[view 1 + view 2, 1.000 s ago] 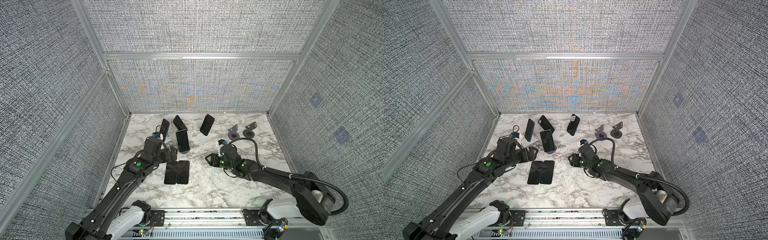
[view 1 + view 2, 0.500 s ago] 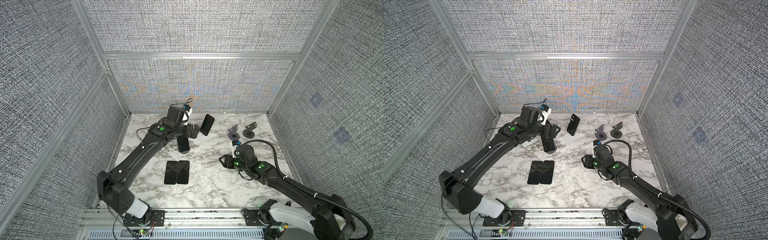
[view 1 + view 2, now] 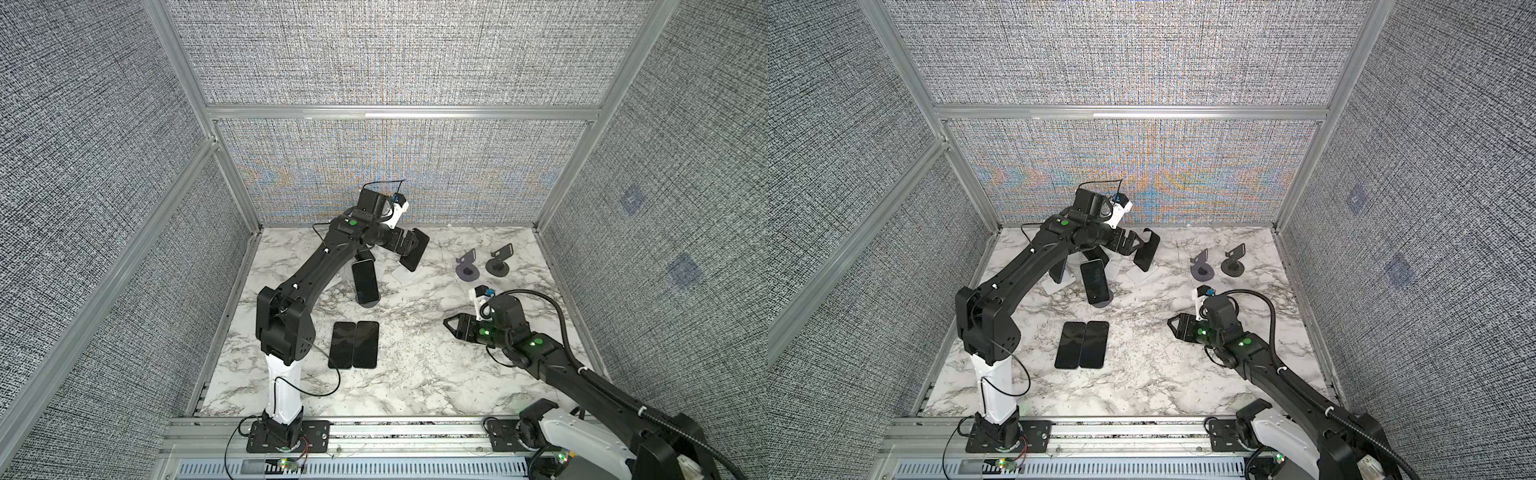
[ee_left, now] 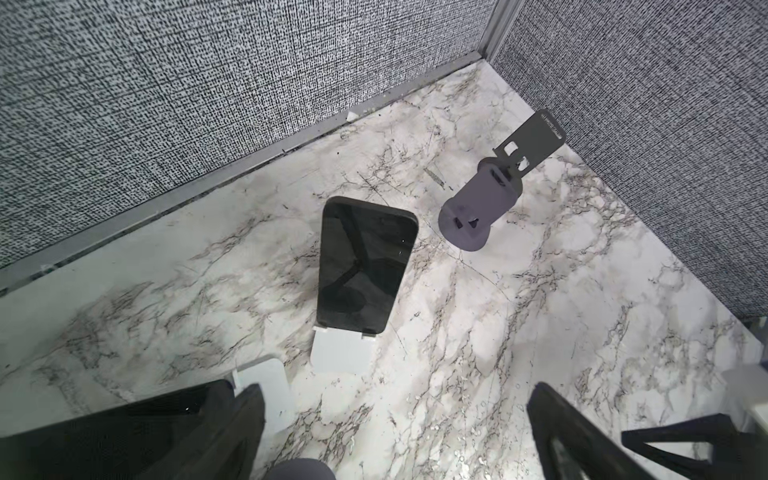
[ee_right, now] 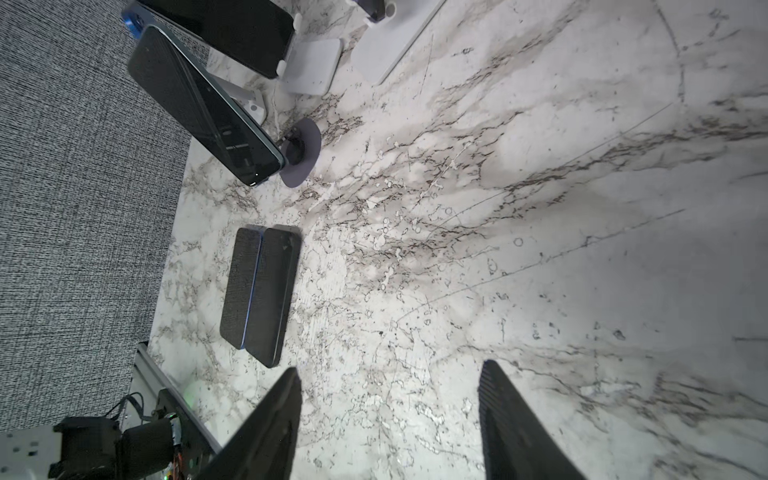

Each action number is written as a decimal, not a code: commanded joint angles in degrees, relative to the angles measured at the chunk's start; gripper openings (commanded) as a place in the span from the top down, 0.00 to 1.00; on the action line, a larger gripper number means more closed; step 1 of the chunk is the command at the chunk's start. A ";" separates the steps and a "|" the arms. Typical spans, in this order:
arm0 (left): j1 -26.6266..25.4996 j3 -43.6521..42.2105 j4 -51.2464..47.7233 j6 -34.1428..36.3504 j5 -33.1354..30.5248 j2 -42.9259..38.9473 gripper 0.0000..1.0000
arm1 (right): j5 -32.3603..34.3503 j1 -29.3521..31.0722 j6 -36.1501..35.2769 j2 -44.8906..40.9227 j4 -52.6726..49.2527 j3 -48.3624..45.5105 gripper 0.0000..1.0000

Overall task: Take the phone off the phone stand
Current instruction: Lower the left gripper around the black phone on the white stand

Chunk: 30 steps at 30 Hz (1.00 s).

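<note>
Marble table (image 3: 415, 386) carried the phone (image 4: 365, 266), leaning back on its white stand (image 4: 340, 353). My left claw (image 3: 409, 246) hung just short of the stand, jaws wide apart, ready, I judged, to straddle the phone's edges. My right claw (image 3: 451, 326) hovered well apart from it, half-spread and empty.

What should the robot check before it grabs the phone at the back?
1. Left gripper open and empty: ok.
2. Phone seated in its white stand, not yet lifted: ok.
3. Phone between the left fingers: not ok; in the left wrist view it lies ahead of them.
4. Grey stand apart from the phone, leaving room beside it: ok.
5. Right gripper out of the way, open over bare table: ok.
6. Fingers level with the phone's edges: cannot tell.
</note>
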 commanded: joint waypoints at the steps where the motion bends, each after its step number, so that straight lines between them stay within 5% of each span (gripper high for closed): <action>1: 0.23 1.93 -0.09 4.28 0.57 2.45 0.01 | -0.09 -1.17 -0.89 -2.34 -2.03 -0.36 0.41; 13: 0.14 2.84 9.64 8.51 5.36 10.79 0.01 | -1.14 -6.37 -1.45 -8.60 -5.08 -4.03 0.34; 30: -0.57 7.89 9.08 9.98 6.02 18.73 0.01 | -4.20 -11.32 -3.16 -7.71 -4.17 -6.11 0.34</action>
